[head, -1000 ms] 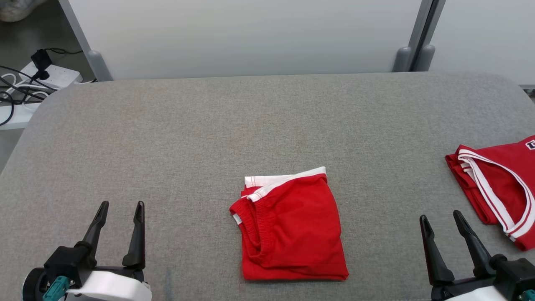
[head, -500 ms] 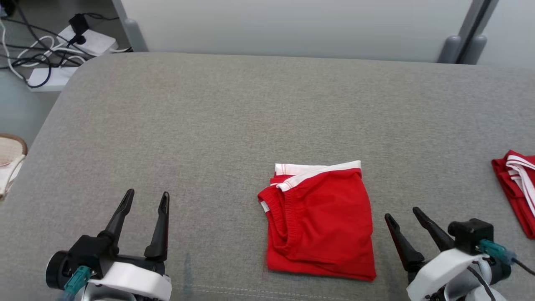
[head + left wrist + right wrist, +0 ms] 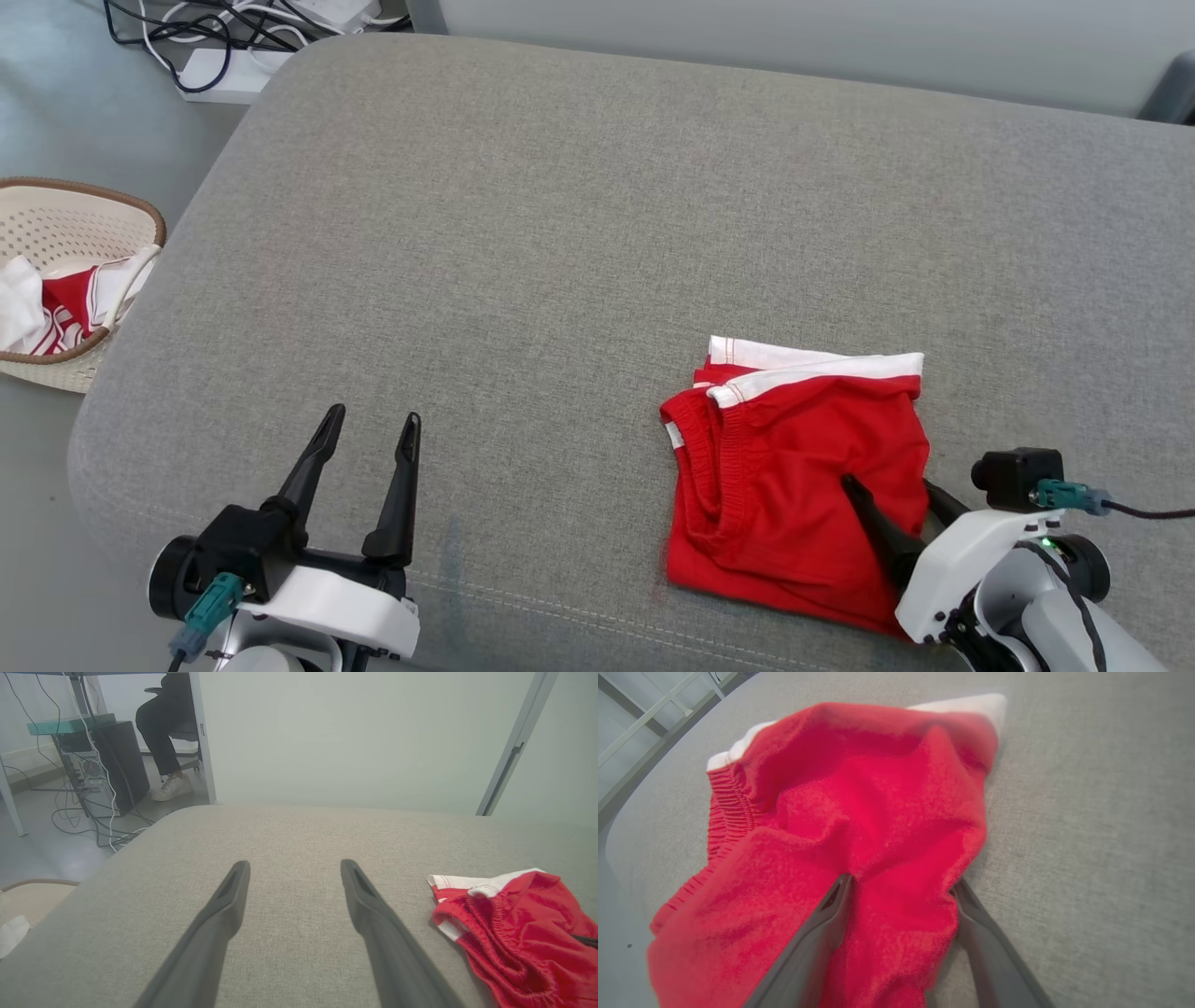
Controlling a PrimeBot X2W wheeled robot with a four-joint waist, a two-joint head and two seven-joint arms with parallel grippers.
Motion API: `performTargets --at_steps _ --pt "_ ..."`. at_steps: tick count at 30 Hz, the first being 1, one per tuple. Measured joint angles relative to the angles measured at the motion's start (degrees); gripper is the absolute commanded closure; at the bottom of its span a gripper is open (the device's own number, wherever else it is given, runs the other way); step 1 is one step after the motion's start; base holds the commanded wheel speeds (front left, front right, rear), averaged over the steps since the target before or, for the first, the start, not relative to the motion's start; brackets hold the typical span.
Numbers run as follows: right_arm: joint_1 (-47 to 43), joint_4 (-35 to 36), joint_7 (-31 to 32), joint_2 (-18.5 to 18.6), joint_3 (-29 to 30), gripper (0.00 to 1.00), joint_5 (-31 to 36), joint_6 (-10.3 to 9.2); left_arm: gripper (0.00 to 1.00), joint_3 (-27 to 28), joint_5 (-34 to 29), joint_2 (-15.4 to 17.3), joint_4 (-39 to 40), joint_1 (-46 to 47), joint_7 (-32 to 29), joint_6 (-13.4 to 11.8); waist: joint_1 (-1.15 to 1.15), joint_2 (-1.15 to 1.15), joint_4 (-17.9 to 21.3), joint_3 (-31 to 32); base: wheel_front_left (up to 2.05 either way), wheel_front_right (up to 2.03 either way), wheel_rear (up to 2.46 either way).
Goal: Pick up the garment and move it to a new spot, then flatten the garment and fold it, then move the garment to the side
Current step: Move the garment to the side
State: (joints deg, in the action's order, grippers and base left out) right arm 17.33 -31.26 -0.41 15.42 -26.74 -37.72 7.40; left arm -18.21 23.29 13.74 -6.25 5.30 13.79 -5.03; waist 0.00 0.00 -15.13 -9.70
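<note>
Both pincers gape: right gripper (image 3: pixel 887 485) straddles the folded red shorts (image 3: pixel 794 448) at their right edge, likely to drag them aside; left gripper (image 3: pixel 373 413) idles.

Soft, even light, faint shadows — the garment (image 3: pixel 878 802) blurs in the right wrist view.

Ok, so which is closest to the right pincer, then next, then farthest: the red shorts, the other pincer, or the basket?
1. Red shorts: right at the right pincer, whose open fingers sit at the cloth's near right edge.
2. Left pincer: over on the left, above the grey table.
3. Basket: farthest, past the table's left end.
</note>
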Motion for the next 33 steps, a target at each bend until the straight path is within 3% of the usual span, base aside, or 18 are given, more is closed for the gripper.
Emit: performTargets --at_steps 1,2,14,24,33 --pt "0.6 -0.2 0.0 0.0 -0.4 0.63 -0.7 0.01 0.00 0.0 0.0 0.0 -0.1 0.0 0.3 0.0 0.00 0.00 -0.1 -0.2 0.00 0.00 0.00" --pt "1.2 -0.5 0.1 0.0 -1.0 1.00 -1.4 0.01 0.00 0.1 0.0 0.0 -0.2 0.0 0.4 0.0 0.00 0.00 0.0 -0.2 0.00 0.00 0.00" --pt "2.3 -0.2 -2.8 1.7 -5.4 1.00 -5.1 0.01 0.00 0.2 -0.5 0.3 -0.3 1.4 0.4 1.0 0.00 0.00 4.8 -0.5 0.00 0.00 0.00" --pt "1.1 1.6 -7.7 5.3 -1.1 1.00 -3.4 0.01 0.00 -0.3 -0.7 2.2 1.4 1.4 -0.3 1.5 0.00 0.00 15.3 0.0 0.00 0.00 0.00" --pt "1.9 3.7 -7.6 7.1 0.0 1.00 1.5 0.01 0.00 -0.8 -1.8 3.6 4.2 2.4 -2.1 1.5 0.00 0.00 25.4 -0.9 0.00 0.00 0.00"
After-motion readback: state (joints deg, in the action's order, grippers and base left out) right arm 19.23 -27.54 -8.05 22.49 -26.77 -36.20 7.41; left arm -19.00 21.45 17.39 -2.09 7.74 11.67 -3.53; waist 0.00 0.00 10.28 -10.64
